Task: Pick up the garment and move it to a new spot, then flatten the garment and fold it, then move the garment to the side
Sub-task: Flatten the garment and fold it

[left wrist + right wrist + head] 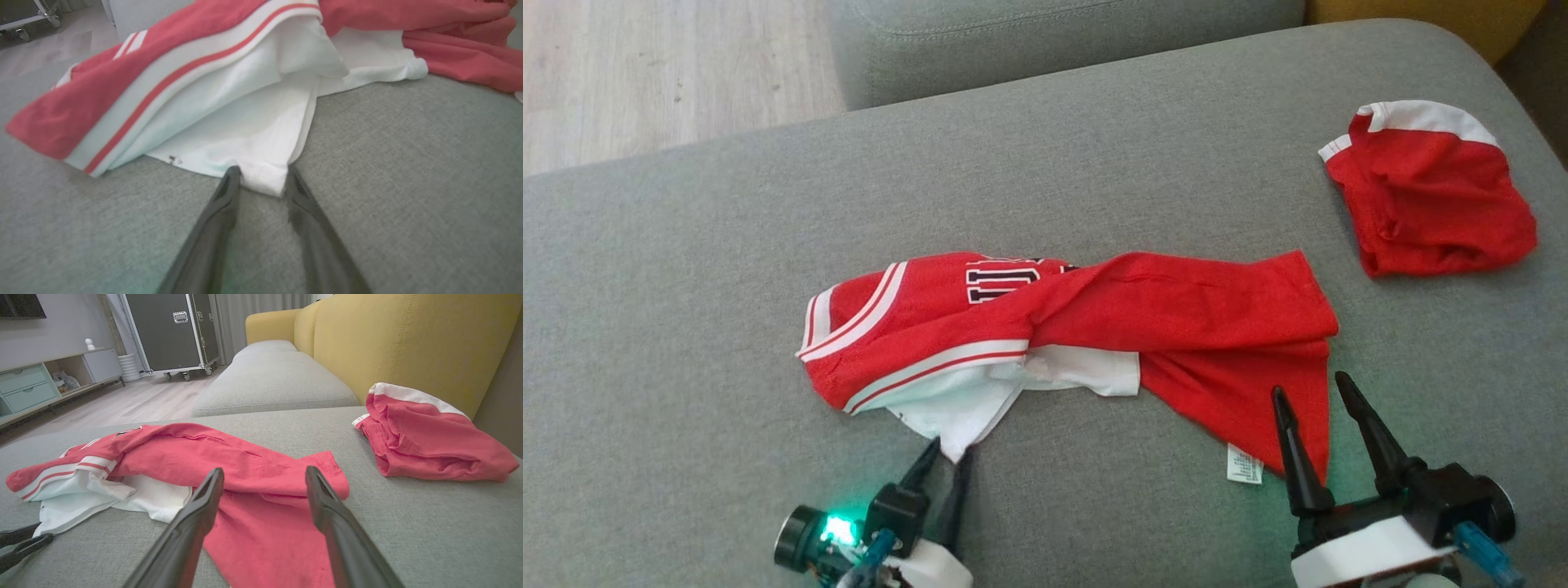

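Your left gripper (945, 453) has its 2 dark fingers drawn in on a white corner of the crumpled red basketball jersey (1143, 310), with a finger pressed to each side of that corner. In the left wrist view the cloth fills the gap between them (262, 179). It looks like a pinch taken low at the near edge, probably so the corner can be pulled out straight.

Your right gripper (1313, 390) stands with its fingers spread apart and holds nothing. The tips hover over the red hem at the jersey's right end, and in the right wrist view (265, 473) red cloth lies between and below them. I judge it is lined up to take the second corner, so that both arms can lift or stretch the cloth together.

The jersey lies twisted across the middle of the grey woven sofa cushion (686, 367), with its striped trim to your left and a small white care label (1245, 465) at the near hem. It is not yet flat.

Well apart, at the far right, sits 1 loosely folded red and white garment (1429, 196), near the yellow backrest (408, 343). That leaves the centre free for spreading.
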Motion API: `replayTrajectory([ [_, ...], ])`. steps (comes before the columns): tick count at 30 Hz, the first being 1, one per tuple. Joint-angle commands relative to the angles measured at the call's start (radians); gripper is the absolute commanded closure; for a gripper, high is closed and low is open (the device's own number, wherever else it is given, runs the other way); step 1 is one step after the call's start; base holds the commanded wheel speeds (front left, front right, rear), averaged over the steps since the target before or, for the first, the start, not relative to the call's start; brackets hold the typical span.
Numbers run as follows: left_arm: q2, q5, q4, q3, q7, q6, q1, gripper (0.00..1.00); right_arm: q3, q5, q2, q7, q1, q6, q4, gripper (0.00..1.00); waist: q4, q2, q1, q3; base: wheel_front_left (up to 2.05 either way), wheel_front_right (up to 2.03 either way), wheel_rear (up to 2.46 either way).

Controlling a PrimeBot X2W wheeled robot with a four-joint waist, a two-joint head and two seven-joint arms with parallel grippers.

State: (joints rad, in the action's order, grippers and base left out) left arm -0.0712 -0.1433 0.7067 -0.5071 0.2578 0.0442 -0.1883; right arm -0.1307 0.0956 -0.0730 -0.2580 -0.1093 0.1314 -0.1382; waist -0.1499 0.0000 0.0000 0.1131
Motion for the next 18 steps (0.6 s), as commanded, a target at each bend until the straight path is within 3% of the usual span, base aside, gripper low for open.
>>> replayTrajectory([
  [1,0.001,-0.005,-0.008,0.027,0.003,0.005,-0.032,0.57,-0.024,0.000,-0.013,-0.004,0.034,-0.001,0.030,0.00,0.000,0.0000,0.0000,0.000,0.00,0.00,0.00],
  [2,0.001,-0.003,-0.011,0.027,0.004,0.005,-0.034,0.68,-0.023,0.000,-0.012,-0.004,0.034,-0.001,0.029,0.00,0.000,0.0000,0.0000,0.000,0.00,0.00,0.00],
  [4,0.001,-0.003,-0.014,0.027,0.004,0.004,-0.035,1.00,-0.022,0.001,-0.011,-0.004,0.033,-0.001,0.028,0.00,0.001,0.0000,0.0000,-0.001,0.00,0.00,0.00],
  [10,-0.004,-0.003,-0.041,0.035,0.004,0.008,-0.031,1.00,-0.016,0.001,-0.013,-0.004,0.029,-0.001,0.026,0.00,0.007,0.0000,0.0000,-0.015,0.00,0.00,0.00],
  [18,-0.081,0.019,-0.288,0.096,0.004,0.056,0.000,1.00,0.022,0.041,-0.042,-0.004,0.049,-0.001,-0.027,0.00,0.050,0.0000,0.0000,-0.030,0.00,0.00,0.00],
])
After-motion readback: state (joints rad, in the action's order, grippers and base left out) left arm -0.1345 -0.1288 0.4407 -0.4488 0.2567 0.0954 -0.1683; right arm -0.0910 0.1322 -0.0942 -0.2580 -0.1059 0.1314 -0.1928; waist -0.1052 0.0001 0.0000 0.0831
